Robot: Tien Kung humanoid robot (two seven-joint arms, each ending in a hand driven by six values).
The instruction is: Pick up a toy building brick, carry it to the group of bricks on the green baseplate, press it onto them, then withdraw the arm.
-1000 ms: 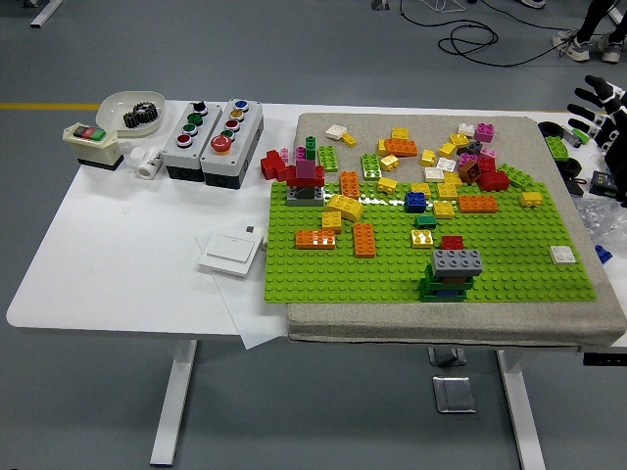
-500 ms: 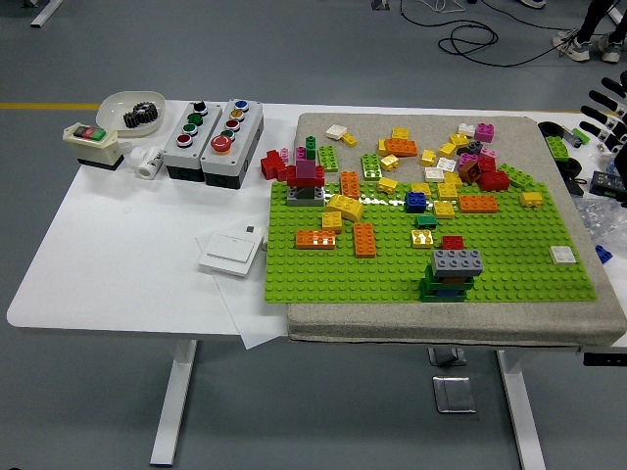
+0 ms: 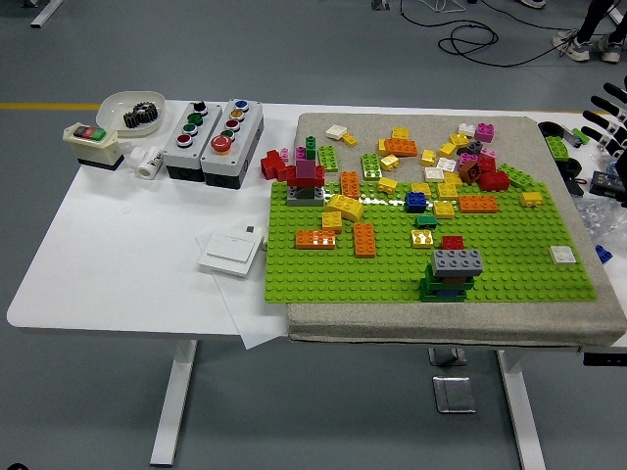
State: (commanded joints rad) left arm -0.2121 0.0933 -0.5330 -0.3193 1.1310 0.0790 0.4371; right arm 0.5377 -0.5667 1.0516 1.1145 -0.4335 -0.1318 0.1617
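On the desk (image 3: 127,255), the green baseplate (image 3: 509,279) carries a grey-topped brick stack (image 3: 451,274) near its front; loose bricks (image 3: 441,162) lie behind; well right, at the frame edge, the right hand (image 3: 609,116) shows spread black fingers, holding nothing

Right hand (image 3: 609,117) at the right edge, fingers spread, beside the green baseplate (image 3: 509,279).

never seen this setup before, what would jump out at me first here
The bright green baseplate on the grey mat fills the table's right half, its far edge littered with loose coloured bricks. A small stack topped by a grey brick stands near its front. The robot's right hand shows only at the right edge, fingers spread and empty.
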